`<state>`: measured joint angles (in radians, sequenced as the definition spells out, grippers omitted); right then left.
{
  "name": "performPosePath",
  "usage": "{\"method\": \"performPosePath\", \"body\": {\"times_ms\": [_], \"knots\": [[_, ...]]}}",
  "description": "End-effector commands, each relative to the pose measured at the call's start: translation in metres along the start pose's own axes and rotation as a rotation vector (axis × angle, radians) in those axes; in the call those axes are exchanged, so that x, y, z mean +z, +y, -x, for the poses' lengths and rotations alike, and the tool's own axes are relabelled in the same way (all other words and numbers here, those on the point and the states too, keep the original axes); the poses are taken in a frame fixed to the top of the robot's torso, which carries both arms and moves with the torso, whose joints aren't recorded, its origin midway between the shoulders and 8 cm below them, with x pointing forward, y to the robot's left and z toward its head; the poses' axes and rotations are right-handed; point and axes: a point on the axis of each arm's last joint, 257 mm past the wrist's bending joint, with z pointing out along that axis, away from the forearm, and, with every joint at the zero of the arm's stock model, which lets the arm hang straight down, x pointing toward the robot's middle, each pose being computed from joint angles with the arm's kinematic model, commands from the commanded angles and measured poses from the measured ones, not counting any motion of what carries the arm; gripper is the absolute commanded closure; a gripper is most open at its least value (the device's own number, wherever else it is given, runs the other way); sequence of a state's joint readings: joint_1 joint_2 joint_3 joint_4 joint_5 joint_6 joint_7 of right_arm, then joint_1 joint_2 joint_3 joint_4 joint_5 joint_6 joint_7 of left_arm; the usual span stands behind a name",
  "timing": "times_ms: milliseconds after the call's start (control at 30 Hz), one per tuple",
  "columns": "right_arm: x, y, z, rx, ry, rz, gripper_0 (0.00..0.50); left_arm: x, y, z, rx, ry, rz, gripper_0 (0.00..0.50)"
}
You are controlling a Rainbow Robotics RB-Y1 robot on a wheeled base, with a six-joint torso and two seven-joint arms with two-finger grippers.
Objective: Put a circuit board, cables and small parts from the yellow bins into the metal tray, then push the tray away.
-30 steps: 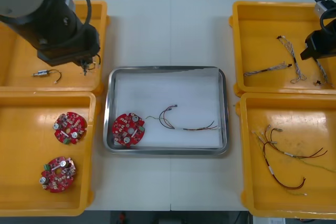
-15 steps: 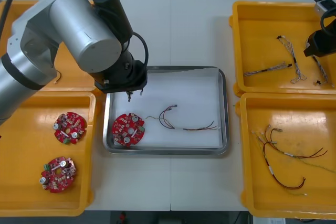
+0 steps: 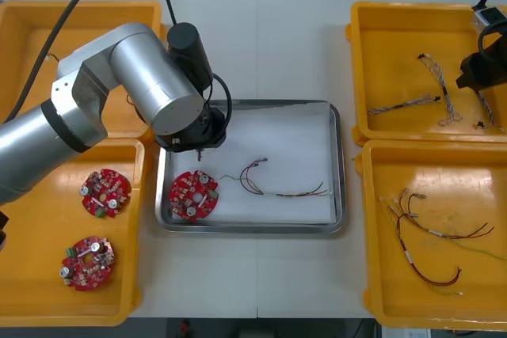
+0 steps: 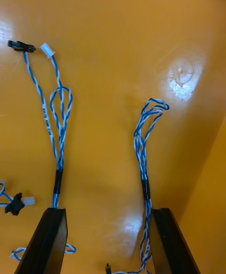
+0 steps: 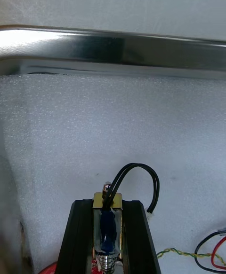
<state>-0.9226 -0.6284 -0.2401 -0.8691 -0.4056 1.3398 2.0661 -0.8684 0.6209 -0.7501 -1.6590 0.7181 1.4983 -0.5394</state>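
My left fingers (image 5: 80, 236) grip a small metal part (image 5: 107, 229) with a black wire loop, low over the white inside of the tray (image 5: 113, 53), just beside the board (image 3: 194, 194). My right fingers (image 4: 47, 241) stand wide apart above blue-and-white cables (image 4: 59, 128) in the far right bin (image 3: 396, 45)

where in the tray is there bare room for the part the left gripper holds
Bare: the far half of the metal tray, between its far rim and the red and yellow cable, beside the left gripper holding the small metal part. Crowded: the near left corner, with the circuit board. The right gripper hangs over the far right bin.
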Motion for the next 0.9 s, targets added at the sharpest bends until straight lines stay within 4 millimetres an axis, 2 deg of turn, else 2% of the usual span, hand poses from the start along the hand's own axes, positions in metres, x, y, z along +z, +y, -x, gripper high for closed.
{"method": "performPosePath", "body": {"times_ms": [33,67,100,433,633,733,900], "knots": [[-0.028,-0.035,0.027,-0.041,-0.056,-0.08,0.0,-0.01,-0.021,0.011,0.133,-0.04,-0.023,0.353],[-0.028,-0.037,0.027,-0.039,-0.057,-0.082,0.0,-0.01,-0.022,0.01,0.13,-0.039,-0.026,0.127],[-0.026,-0.037,0.026,-0.036,-0.057,-0.081,0.0,-0.01,-0.023,0.01,0.13,-0.04,-0.027,0.01],[-0.02,-0.053,0.018,-0.015,-0.059,-0.106,0.0,-0.011,-0.025,0.01,0.123,-0.042,-0.035,0.0],[-0.017,-0.054,0.018,-0.001,-0.065,-0.105,0.0,-0.016,-0.032,0.009,0.123,-0.051,-0.05,0.0],[-0.017,-0.053,0.018,0.003,-0.066,-0.104,0.0,-0.023,-0.038,0.007,0.1,-0.054,-0.061,0.0],[-0.009,-0.05,0.01,0.02,-0.055,-0.087,0.0,-0.049,-0.04,0.008,0.049,-0.04,-0.047,0.0]]}}
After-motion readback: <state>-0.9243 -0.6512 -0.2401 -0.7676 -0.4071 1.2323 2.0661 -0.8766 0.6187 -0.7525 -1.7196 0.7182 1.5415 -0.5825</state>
